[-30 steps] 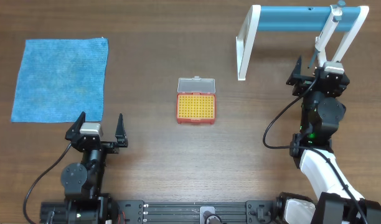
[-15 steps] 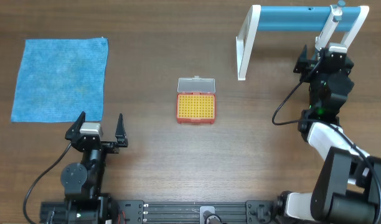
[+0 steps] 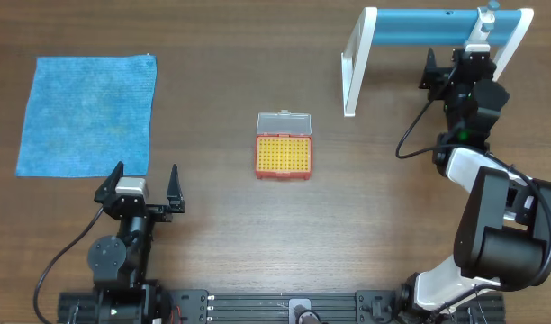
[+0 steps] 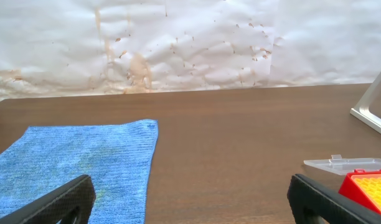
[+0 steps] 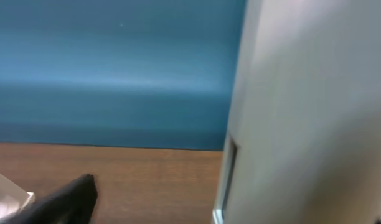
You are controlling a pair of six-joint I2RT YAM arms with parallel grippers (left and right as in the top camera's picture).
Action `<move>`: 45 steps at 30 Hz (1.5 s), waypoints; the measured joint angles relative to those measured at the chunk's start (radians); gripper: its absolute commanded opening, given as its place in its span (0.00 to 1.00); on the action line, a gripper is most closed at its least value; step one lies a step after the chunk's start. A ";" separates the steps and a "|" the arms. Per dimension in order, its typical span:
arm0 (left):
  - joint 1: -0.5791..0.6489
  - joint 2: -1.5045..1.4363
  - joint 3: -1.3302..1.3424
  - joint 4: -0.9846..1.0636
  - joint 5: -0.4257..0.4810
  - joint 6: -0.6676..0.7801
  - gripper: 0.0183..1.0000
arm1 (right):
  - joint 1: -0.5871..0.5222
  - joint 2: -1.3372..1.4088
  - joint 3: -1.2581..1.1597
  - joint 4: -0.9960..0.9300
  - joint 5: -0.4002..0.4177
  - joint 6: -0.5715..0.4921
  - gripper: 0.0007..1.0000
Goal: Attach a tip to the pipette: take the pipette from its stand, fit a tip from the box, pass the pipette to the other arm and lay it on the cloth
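Pipette (image 3: pixel 480 27): lower part hidden behind right tool (image 3: pixel 462 65). Tip box (image 4: pixel 365 183): wholly in view. Cloth (image 4: pixel 72 162): likewise wholly in view.

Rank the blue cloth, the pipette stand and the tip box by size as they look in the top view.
1. Pipette stand and blue cloth: similar spread, and the stand rises nearer the camera, so I won't rank them.
2. Tip box: clearly smallest.

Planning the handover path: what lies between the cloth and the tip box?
Nothing: bare table between cloth and tip box, as the top view shows.
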 measured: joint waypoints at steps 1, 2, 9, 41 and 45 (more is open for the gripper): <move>0.000 0.000 0.000 0.000 0.000 0.000 1.00 | 0.003 0.000 0.000 0.000 0.000 -0.001 0.09; 0.000 0.000 0.000 0.000 0.000 0.000 1.00 | 0.006 0.000 0.000 0.001 -0.001 -0.002 0.08; 0.000 0.000 0.000 0.000 0.000 0.000 1.00 | 0.010 0.000 0.000 -0.001 0.000 -0.001 0.08; 0.000 0.000 0.000 0.000 0.000 0.000 1.00 | 0.787 -0.127 -0.380 0.583 -0.074 0.227 0.08; 0.000 0.000 0.000 0.000 0.000 0.000 1.00 | 0.789 0.021 -0.293 0.583 -0.074 0.225 0.08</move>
